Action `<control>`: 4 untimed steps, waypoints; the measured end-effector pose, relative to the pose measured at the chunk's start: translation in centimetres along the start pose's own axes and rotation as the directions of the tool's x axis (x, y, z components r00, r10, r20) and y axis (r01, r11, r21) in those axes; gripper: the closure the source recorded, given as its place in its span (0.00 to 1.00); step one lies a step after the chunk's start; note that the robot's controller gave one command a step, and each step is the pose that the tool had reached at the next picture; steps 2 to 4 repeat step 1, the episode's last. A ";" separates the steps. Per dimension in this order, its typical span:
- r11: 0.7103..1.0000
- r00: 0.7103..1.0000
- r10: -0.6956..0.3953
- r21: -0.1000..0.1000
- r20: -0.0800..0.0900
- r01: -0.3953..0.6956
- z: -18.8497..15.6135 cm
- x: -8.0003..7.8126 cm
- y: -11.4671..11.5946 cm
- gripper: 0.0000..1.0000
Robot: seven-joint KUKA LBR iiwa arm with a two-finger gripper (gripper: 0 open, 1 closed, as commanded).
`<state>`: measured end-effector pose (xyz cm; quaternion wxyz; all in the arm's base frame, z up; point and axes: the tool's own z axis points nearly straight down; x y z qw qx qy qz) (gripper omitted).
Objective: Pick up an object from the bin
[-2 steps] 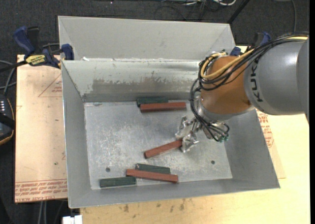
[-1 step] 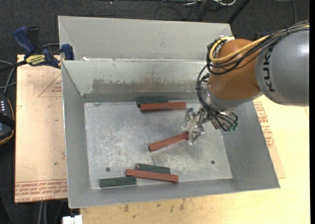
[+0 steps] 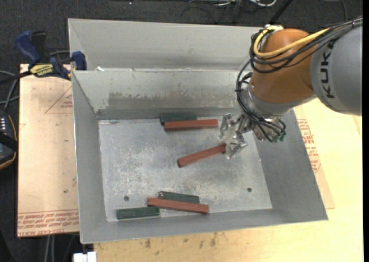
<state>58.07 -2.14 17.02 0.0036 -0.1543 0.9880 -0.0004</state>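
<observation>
**Bin** (image 3: 86,140): grey metal, with six slim bars on its floor in three groups.

**Claw** (image 3: 233,140): right of centre, low over the floor, below the orange wrist cover (image 3: 282,65). Opening: cannot tell, since cables and the cover crowd it. Whether it has hold of anything also cannot be made out.

**Mid bar** (image 3: 199,156): red-brown and lying alone at the centre of the floor. Its long axis is on a shallow slant, from near-left to far-right in the view. The right end meets the claw and the rest stretches away to the view's left. It is unclear whether that end is touching the claw or just beneath it. Judged the likeliest pick, as it is the bar most directly at the claw. A grip this far from the bar's middle would probably let the free end droop.

**Rear green bar** (image 3: 176,118) and **rear red bar** (image 3: 190,124): side by side and touching, along the back wall. The red bar's right end is near the claw.

**Front bars** (image 3: 177,205): two dark green and one red-brown, overlapping near the front wall, well apart from the claw.
</observation>
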 end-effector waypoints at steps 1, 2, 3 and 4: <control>1.000 1.000 -0.013 -0.002 -0.004 0.013 -5.8 1.0 0.8 1.00; 1.000 1.000 -0.013 -0.002 -0.004 0.013 -5.8 1.0 0.8 1.00; 1.000 1.000 -0.013 -0.002 -0.004 0.013 -5.8 1.0 0.8 1.00; 1.000 1.000 -0.013 -0.002 -0.004 0.013 -5.8 1.0 0.8 1.00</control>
